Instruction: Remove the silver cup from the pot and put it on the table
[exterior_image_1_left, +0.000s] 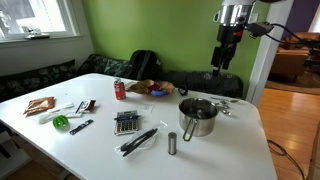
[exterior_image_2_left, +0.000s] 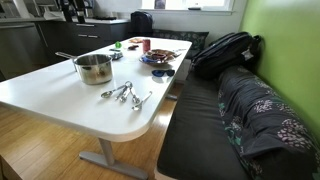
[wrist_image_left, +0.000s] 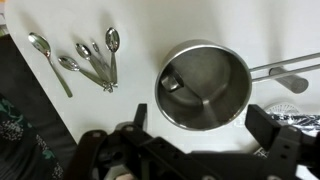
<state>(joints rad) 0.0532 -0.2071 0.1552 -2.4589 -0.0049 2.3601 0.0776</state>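
Your gripper (wrist_image_left: 203, 128) has its jaws spread wide and holds nothing. In the wrist view the two fingers stand at the lower edge, one on each side of the pot (wrist_image_left: 222, 68). In an exterior view the gripper (exterior_image_1_left: 224, 62) hangs high above the pot, well apart from it, so the whole descent is not yet done.

The silver cup (wrist_image_left: 171, 82) is inside the pot, on the bottom, close against the wall at 9 o'clock of the pot's circle. From the middle point between your fingers it lies toward 11 o'clock in the wrist view. This relation decides the next move: the cup is not under the gripper's centre but off to the side, beside the wall. I judge you should shift toward 11 o'clock before you go down, otherwise one finger may strike the rim.

The cup is small here; I cannot tell if it stands upright or is tipped, nor its long axis. The pot's handle (wrist_image_left: 285, 70) points to 3 o'clock — away from the cup. The measuring spoons (wrist_image_left: 92, 60) lie on the table (wrist_image_left: 100, 112) at 10 o'clock from the pot.
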